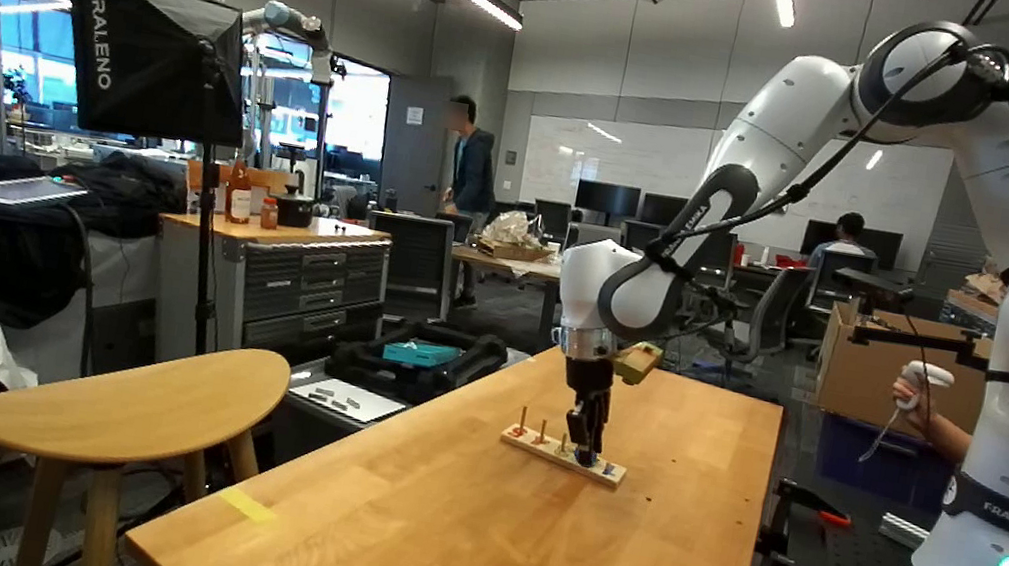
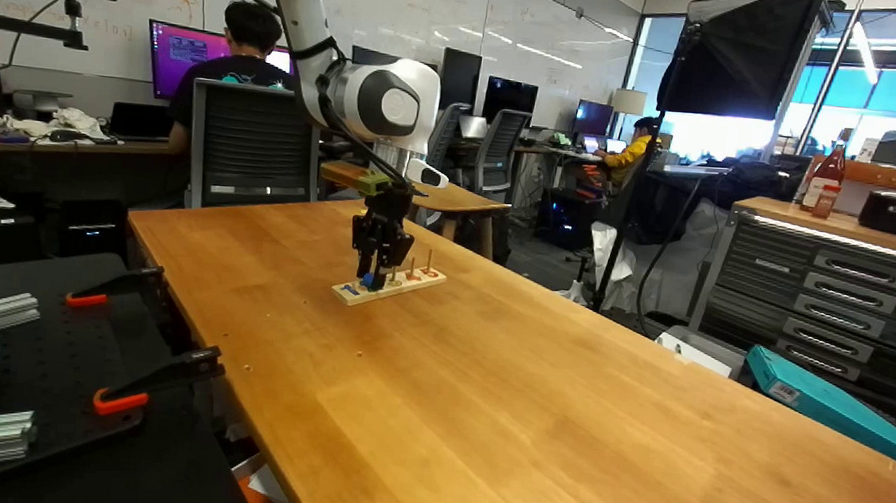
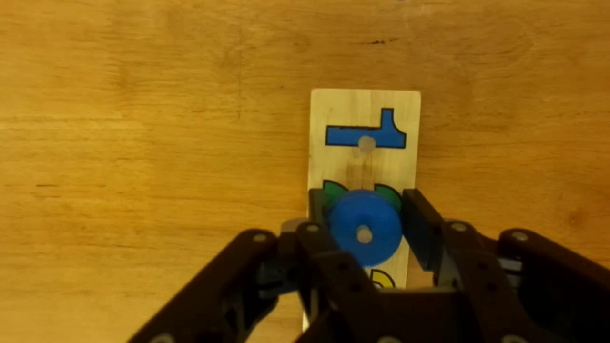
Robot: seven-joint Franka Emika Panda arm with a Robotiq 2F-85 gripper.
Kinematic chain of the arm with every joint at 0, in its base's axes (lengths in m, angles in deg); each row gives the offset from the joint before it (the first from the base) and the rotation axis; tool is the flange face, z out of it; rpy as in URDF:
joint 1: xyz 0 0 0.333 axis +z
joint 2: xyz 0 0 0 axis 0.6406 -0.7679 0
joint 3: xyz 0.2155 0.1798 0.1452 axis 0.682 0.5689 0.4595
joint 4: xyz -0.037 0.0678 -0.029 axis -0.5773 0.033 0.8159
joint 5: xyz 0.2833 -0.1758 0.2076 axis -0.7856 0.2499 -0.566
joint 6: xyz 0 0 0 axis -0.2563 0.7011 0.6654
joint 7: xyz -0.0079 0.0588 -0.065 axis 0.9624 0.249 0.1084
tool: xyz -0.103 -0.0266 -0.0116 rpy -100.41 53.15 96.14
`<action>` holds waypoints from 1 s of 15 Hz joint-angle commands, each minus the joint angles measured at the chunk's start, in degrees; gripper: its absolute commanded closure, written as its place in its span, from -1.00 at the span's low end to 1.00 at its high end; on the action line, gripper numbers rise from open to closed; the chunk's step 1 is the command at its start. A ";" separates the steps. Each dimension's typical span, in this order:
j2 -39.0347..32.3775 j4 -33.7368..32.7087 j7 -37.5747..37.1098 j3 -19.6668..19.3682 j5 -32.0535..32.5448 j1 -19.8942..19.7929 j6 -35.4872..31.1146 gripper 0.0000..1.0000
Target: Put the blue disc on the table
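Note:
The blue disc (image 3: 364, 207) sits around a peg of the small flat tan board (image 3: 333, 164), over a green number. The peg's top shows through its hole. My gripper (image 3: 365, 202) has a finger on each side of the disc, and both seem to touch its rim. In both exterior views the gripper (image 1: 582, 449) (image 2: 371, 276) points down at the board, and a bit of the disc (image 2: 368, 280) shows between the fingers. The board (image 1: 608, 476) lies on the long table (image 1: 424, 534), which has a light wood top (image 2: 564, 404).
Several thin pegs (image 1: 524, 418) stand on the board beside the gripper. A bare peg (image 3: 367, 144) stands on the blue number one. Black clamps (image 2: 166, 377) grip the edge of a black plate near the robot base. A smaller rounded table (image 1: 140, 413) stands beyond the long table's far edge.

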 commanded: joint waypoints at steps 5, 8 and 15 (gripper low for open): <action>7.52 0.39 1.15 1.64 -3.74 2.94 4.65 0.65; 9.26 -0.04 -0.96 -0.25 -1.93 3.38 5.90 0.65; 7.35 -1.12 -4.90 -7.44 2.60 1.59 5.80 0.65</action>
